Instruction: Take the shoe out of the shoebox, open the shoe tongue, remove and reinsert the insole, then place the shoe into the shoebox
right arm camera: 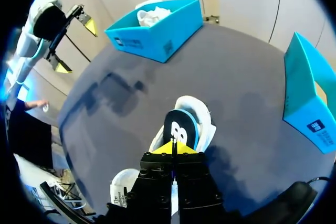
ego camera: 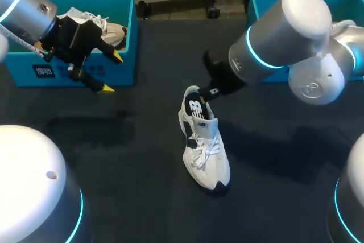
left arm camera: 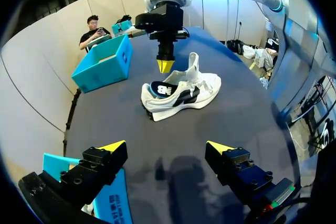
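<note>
Two arms | right gripper shut just above black insole in heel of white lace-up sneaker | left gripper released, held clear beside blue shoebox

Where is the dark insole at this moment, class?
In the head view the insole pokes out of the heel of the white shoe in the middle of the table, just beneath the right gripper.
</note>
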You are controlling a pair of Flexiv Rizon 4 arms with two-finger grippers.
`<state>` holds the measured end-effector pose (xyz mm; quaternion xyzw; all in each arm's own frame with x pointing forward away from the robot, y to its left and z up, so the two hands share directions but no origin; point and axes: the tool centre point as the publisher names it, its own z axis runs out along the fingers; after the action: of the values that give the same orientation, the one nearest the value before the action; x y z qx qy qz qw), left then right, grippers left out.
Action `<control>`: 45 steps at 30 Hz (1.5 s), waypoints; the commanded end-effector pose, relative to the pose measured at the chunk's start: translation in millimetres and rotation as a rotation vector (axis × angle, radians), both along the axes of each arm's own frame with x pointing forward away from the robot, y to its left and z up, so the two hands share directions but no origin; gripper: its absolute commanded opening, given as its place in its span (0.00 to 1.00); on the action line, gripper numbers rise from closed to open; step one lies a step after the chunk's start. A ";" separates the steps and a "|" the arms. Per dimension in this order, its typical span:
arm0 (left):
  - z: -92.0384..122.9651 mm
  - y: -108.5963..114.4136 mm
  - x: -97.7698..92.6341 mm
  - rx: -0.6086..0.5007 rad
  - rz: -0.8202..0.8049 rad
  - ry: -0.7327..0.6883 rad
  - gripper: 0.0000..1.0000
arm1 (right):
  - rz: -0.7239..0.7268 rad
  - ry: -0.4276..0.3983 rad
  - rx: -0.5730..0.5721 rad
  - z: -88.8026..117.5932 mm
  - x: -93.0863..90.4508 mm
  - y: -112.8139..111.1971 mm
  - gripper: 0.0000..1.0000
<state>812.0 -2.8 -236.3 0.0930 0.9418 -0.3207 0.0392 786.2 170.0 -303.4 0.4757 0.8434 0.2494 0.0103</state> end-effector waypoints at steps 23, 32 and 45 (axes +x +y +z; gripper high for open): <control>-0.2 0.2 -1.5 0.002 0.001 -0.002 1.00 | -0.181 0.062 -0.073 -18.1 -8.0 17.0 0.00; -0.2 0.2 -1.5 0.002 0.001 -0.002 1.00 | -0.245 0.088 -0.080 -32.9 -20.0 19.6 0.00; -0.2 0.2 -1.5 0.002 0.001 -0.002 1.00 | -0.274 0.131 -0.133 -54.9 -16.3 14.9 0.00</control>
<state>811.8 -3.0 -236.4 0.0929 0.9418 -0.3207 0.0397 764.5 178.0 -351.8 0.5996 0.7834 0.1621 0.0217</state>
